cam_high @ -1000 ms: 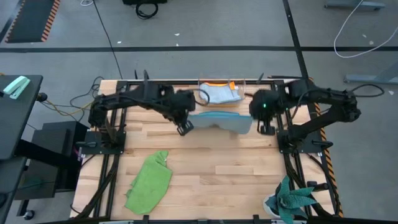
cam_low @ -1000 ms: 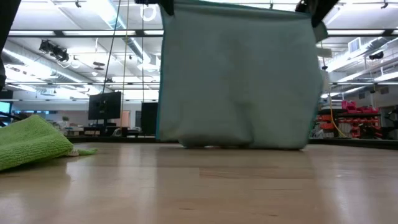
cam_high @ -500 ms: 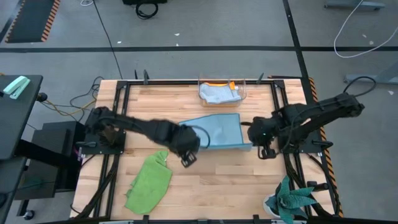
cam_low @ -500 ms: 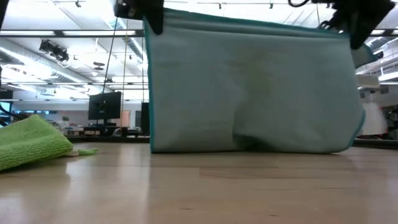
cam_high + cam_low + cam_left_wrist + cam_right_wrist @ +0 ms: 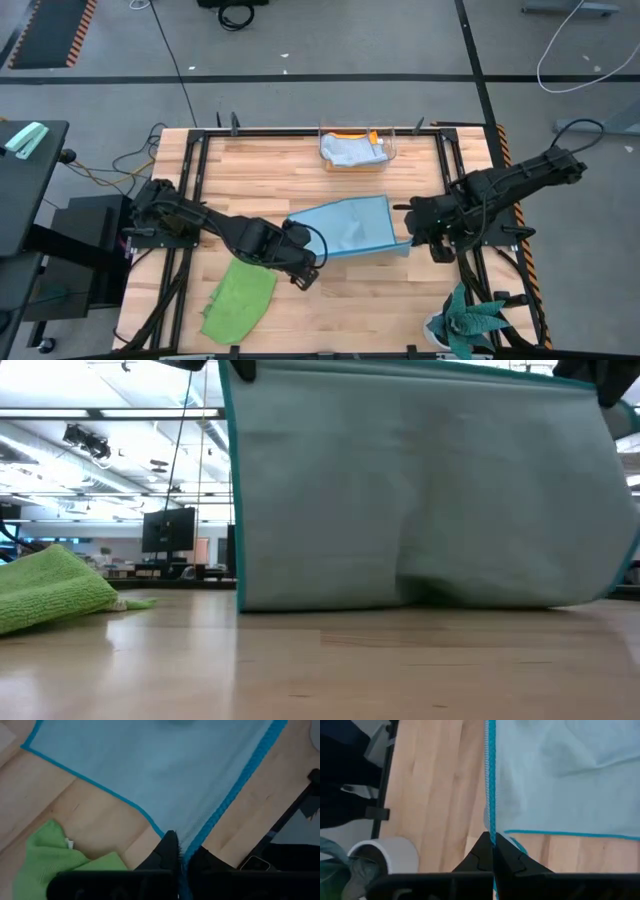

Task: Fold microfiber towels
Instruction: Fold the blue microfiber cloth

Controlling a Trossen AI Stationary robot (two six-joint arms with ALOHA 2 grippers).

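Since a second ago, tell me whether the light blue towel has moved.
Yes. The light blue towel, pinched by the left gripper and right gripper, has moved away from the clear plastic box, toward the table's near edge.

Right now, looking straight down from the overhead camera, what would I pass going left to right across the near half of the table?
Lime green towel → left gripper → light blue towel, held up at its near corners → right gripper → teal spiky-leaved plant.
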